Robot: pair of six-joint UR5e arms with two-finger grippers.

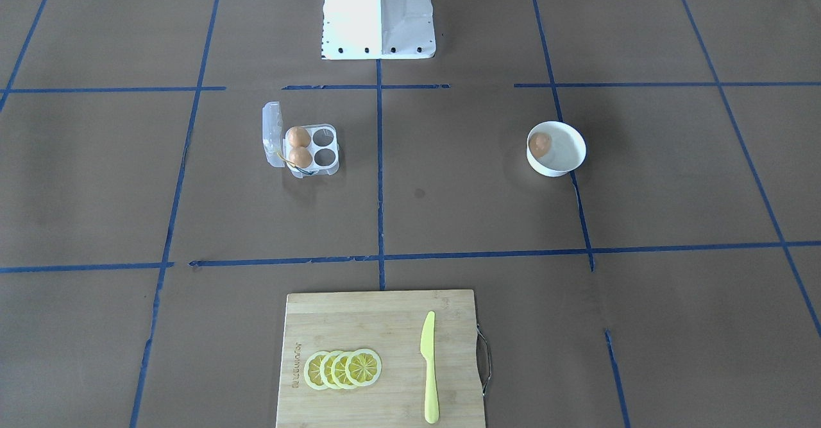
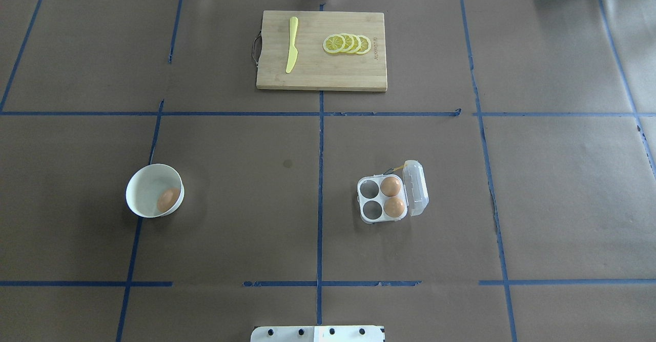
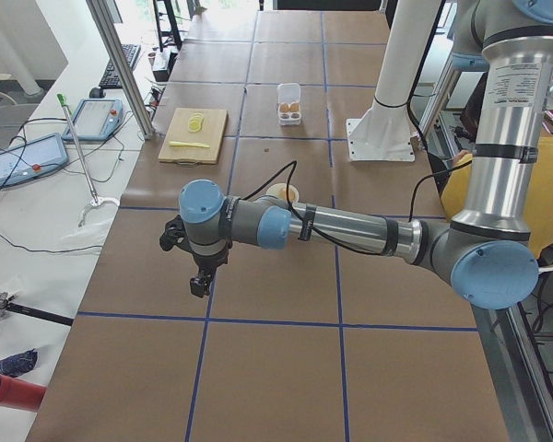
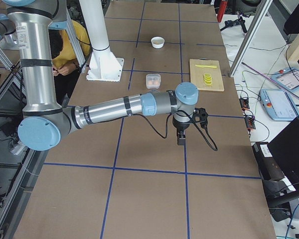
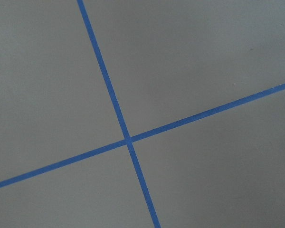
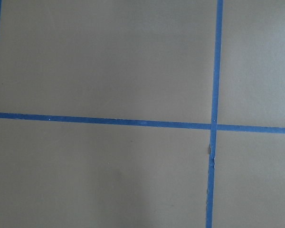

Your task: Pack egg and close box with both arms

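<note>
Box (image 2: pixel 370 199) sits lid-open on the right half of the surface (image 2: pixel 256 203). Two cups by the hinge are filled and two are free, evidently ready to receive. Egg (image 2: pixel 168 199) lies in the bowl (image 2: pixel 141 178), well apart on the left. Left arm (image 3: pixel 332 226) and right arm (image 4: pixel 114 107) stretch level, wrists pointing down over bare surface, far from both. Whether left fingers (image 3: pixel 199 284) or right fingers (image 4: pixel 180 138) stand wide or narrow: cannot tell.

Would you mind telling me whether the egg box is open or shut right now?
Open: the box has its clear lid laid back beside the cups, two holding eggs, two empty.
</note>
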